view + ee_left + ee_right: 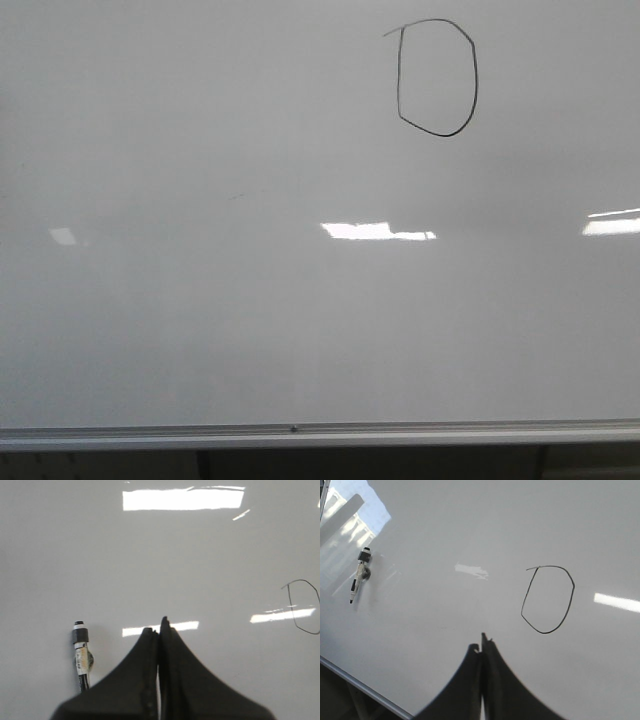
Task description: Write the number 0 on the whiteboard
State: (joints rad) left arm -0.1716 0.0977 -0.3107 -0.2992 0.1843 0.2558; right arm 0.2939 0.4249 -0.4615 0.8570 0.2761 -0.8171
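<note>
Black number 0 [437, 77] closed, 1 o'clock on whiteboard [200, 300] — both claws [159, 630] [483, 642] pinched empty; a brush would smear wet ink.

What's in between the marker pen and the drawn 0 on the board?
Nothing but bare whiteboard and a bright light reflection. The right wrist view shows it, between the marker and the number 0.

Both end effectors, left [159, 630] and right [482, 647], closed, holding nothing

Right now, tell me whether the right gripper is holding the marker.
No. The right gripper is shut on nothing, while the marker sits apart on the whiteboard.
</note>
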